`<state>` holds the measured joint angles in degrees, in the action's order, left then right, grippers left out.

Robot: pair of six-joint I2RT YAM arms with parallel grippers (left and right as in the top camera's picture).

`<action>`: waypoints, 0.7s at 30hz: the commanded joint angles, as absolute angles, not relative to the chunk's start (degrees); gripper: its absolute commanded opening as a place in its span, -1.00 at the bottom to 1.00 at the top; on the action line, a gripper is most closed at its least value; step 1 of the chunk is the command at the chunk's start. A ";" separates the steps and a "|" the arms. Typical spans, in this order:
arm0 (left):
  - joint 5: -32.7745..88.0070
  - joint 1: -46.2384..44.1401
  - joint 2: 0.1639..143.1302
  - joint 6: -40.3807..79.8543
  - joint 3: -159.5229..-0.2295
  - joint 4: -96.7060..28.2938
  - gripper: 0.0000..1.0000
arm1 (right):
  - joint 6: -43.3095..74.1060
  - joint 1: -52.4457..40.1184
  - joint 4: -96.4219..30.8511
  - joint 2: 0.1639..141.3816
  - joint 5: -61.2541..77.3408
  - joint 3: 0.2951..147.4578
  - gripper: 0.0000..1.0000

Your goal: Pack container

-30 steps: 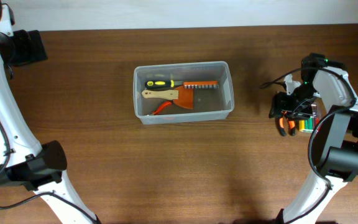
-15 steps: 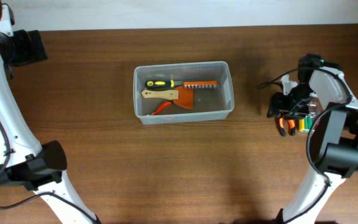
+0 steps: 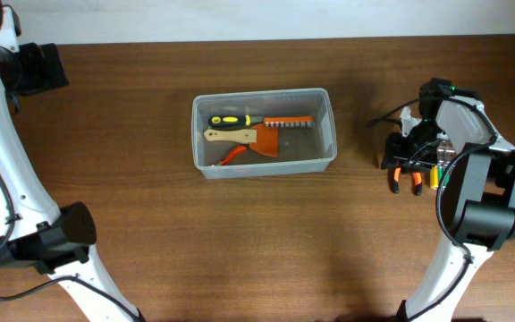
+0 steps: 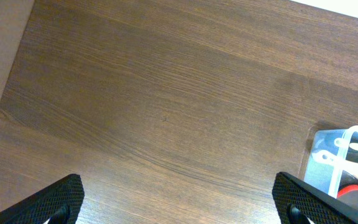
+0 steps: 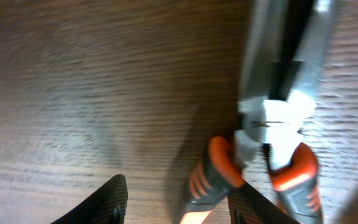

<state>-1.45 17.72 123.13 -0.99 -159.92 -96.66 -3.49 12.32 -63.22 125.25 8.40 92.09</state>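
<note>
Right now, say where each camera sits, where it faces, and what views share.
Overhead: above the table, facing straight down; container, pliers, both arms show.
Left wrist: on that wrist, looking down at bare wood; left gripper tips at the bottom corners.
Right wrist: low over the pliers; right gripper tips at the bottom edge.
Shared: overhead and left wrist, the container; overhead and right wrist, the pliers.

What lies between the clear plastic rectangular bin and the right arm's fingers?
Nothing: the overhead view shows only bare brown wooden table between the clear bin and the right fingers.
</note>
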 commanded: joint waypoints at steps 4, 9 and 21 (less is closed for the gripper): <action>-0.82 17.91 122.52 -0.40 -160.16 -96.68 0.98 | 5.93 12.01 -63.00 127.07 5.52 92.79 0.05; -0.82 17.91 122.52 -0.40 -160.16 -96.68 0.98 | 12.12 11.94 -63.16 127.07 5.30 92.79 0.01; -0.84 17.91 122.52 -0.40 -160.16 -96.68 0.98 | 18.55 10.61 -62.81 127.07 -1.15 91.44 -0.11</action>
